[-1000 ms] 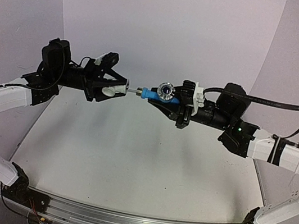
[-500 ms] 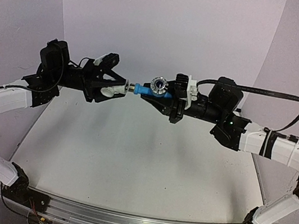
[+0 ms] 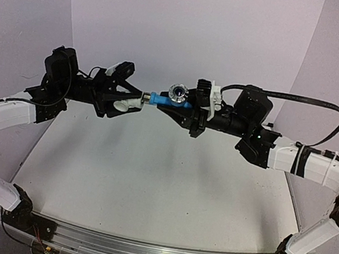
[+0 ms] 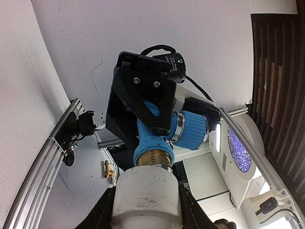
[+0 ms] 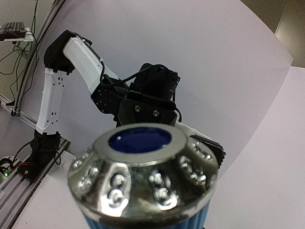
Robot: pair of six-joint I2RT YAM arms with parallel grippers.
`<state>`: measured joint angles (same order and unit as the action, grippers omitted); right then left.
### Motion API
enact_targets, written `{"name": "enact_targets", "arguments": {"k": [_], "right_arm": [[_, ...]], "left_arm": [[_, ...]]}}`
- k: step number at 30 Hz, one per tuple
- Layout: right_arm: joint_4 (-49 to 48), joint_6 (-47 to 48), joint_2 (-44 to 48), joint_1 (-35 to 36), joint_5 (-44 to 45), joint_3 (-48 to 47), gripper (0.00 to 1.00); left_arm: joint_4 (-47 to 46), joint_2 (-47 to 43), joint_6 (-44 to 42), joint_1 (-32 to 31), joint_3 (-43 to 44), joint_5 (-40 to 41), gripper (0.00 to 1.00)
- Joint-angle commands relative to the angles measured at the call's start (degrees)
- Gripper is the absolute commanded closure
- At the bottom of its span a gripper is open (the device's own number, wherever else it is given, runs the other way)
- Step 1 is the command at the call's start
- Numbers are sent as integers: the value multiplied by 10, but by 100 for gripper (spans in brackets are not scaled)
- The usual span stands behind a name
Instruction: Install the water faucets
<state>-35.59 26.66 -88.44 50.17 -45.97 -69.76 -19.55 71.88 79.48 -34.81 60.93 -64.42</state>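
Left gripper [image 3: 131,100], centre-left of the overhead frame, clamps a white fitting [image 3: 123,103]. At mid-frame the light-blue faucet [image 3: 164,100], its brass thread at the fitting's mouth, sits gripped in the right gripper [image 3: 186,109]. Best practice appears to be to keep both axes in line, press gently, and turn only once the threads catch.
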Motion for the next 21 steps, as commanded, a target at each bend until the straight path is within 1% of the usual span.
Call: {"name": "enact_targets", "arguments": {"k": [1,12,21], "right_arm": [[-40,-15,-1,6,-11,-23,100],[-45,-8,-8,19,2,-15,100],[-53,-25,-20,20,10,-20,100]], "left_arm": [[-34,-24,1,2,4,0,100],[-38,-26,7,2,0,8,100],[-43,-31,9,2,0,7,100]]}}
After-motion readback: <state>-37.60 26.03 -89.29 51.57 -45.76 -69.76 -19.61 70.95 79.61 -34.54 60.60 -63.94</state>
